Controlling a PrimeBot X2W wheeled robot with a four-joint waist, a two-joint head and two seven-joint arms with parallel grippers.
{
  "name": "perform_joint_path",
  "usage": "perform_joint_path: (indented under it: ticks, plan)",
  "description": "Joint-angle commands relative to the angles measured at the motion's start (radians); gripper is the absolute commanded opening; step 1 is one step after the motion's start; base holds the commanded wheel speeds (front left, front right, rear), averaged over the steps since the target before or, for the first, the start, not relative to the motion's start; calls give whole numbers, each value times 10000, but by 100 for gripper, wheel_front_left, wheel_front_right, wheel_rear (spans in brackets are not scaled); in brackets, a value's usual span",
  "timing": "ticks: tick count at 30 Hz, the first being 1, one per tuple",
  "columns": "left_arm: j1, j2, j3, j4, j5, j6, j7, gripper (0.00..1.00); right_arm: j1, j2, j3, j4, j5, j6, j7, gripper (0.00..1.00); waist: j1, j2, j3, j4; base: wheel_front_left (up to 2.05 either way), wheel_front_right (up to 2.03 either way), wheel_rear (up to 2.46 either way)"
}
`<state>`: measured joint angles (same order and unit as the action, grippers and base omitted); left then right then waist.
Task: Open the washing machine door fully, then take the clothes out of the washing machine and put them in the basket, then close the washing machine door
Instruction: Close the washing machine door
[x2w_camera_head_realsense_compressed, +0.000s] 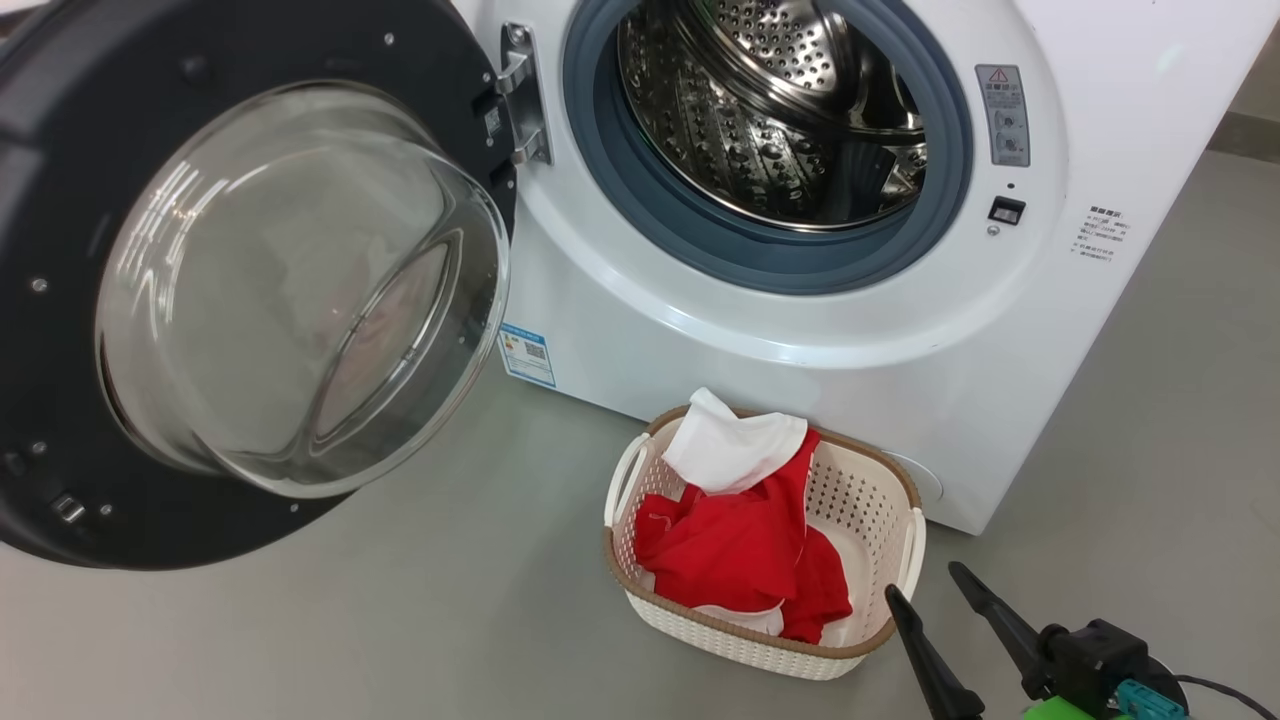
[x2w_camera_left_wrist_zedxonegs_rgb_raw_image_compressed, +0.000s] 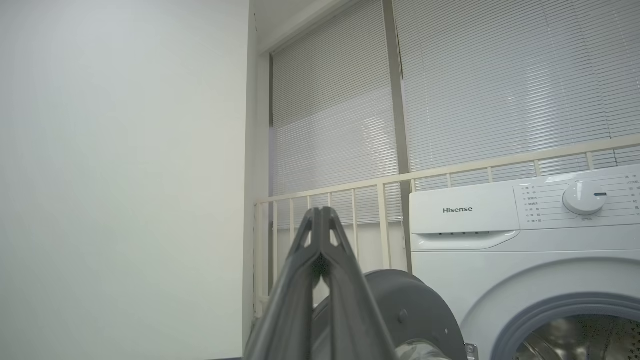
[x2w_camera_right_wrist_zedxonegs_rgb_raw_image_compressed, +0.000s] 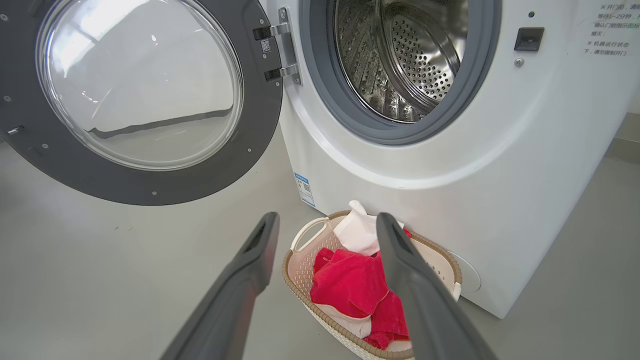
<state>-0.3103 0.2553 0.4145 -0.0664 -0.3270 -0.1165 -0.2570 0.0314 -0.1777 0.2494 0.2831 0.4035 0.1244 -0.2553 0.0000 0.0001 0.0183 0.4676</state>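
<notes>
Red clothes (x2w_camera_head_realsense_compressed: 740, 550) with white parts lie heaped in one basket (x2w_camera_head_realsense_compressed: 852, 492) on the floor, just before one washing machine (x2w_camera_head_realsense_compressed: 800, 370); I cannot count the pieces. Its single door (x2w_camera_head_realsense_compressed: 250, 40) hangs wide open at left. My right gripper (x2w_camera_head_realsense_compressed: 922, 582) spreads wide, empty, beside the basket. My left gripper (x2w_camera_left_wrist_zedxonegs_rgb_raw_image_compressed: 320, 211) is pinched together, empty.

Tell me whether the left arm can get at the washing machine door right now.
Probably yes. The shut left tool points just over the open washing machine door's inner face, and nothing visible stands between them.
</notes>
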Motion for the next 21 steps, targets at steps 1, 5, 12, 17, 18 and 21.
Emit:
perform_joint_path:
  ticks: [1, 5, 12, 17, 18, 21]
  plan:
    - [-694, 747, 315, 151, -48, -95, -47, 0, -45, -77, 103, -284, -103, 63, -65, 100, 0, -1, 35, -8, 0, 0, 0]
    - [-1641, 1482, 184, 1210, -354, -126, -47, 0, 19, -79, 2, -349, -140, 63, -65, 100, 0, -1, 121, -11, 0, 0, 0]
    - [-3470, 2384, -159, 4600, -2421, -139, 771, 0, 124, -57, -210, -474, -242, 63, -65, 100, 0, -1, 328, 11, 0, 0, 0]
    - [-4396, 2863, -217, 7090, -3894, -140, 2298, 0, 164, -20, -311, -545, -300, 63, -65, 100, 0, -1, 500, 53, 0, 0, 0]
    - [-4500, 2981, -306, 7482, -4056, -140, 2564, 0, 162, -18, -312, -557, -309, 63, -65, 100, 0, -1, 546, 47, 0, 0, 0]
    - [-4722, 3229, -642, 8474, -4534, -140, 3435, 0, 147, -20, -298, -584, -325, 63, -65, 100, 0, -1, 639, 3, 0, 0, 0]
